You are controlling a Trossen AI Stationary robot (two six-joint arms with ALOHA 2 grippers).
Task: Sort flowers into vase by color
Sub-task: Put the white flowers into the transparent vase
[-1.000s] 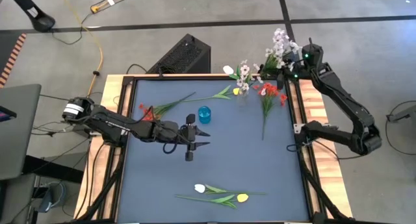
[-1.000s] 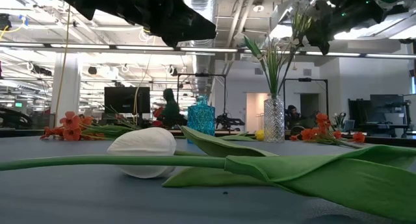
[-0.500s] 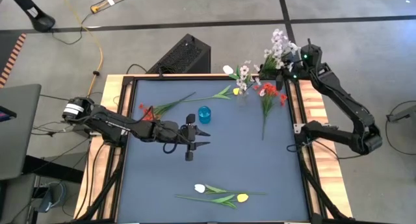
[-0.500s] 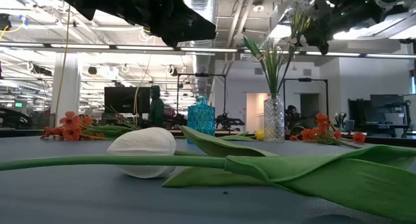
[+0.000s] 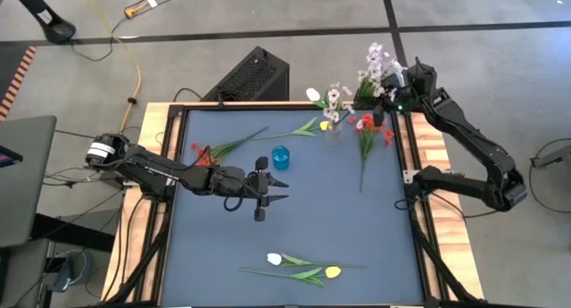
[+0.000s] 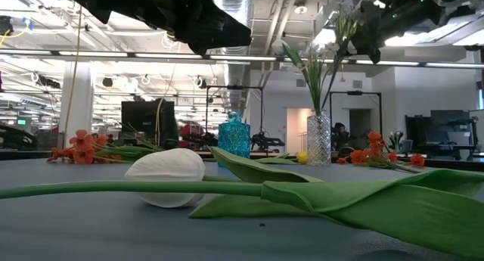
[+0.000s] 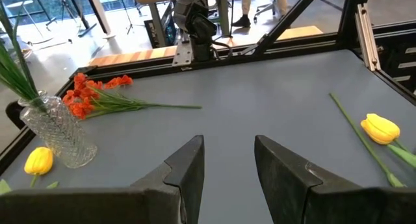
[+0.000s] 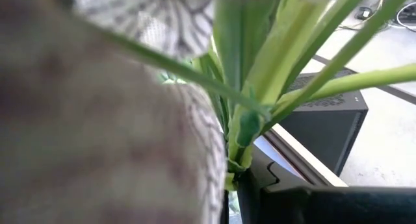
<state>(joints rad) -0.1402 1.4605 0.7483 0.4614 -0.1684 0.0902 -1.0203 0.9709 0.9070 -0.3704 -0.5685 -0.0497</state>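
Note:
My right gripper hangs above the table's far right corner, shut on a spray of small white-pink blossoms. Just to its left, the clear glass vase stands upright and holds another white-pink spray. A small blue vase stands near the table's middle. Red flowers lie right of the clear vase and left of the blue vase. A white tulip and a yellow tulip lie near the near edge. My left gripper hovers open over mid-table. My right gripper pinches the spray's bundled green stems between its two fingers. The spray is lifted clear of the table, and its blossoms stand above the clear vase's height. The blurred blossoms close to the wrist camera hide the rest of the hold.
A yellow tulip lies beside the clear vase, and a white tulip stands in it. A long green stem lies left of the vase. Wooden rails frame the table. Bare mat spreads between the two vases and the near tulips.
My right gripper has carried the held spray very slightly toward the table's left, closer to the clear vase. The left arm has kept still.

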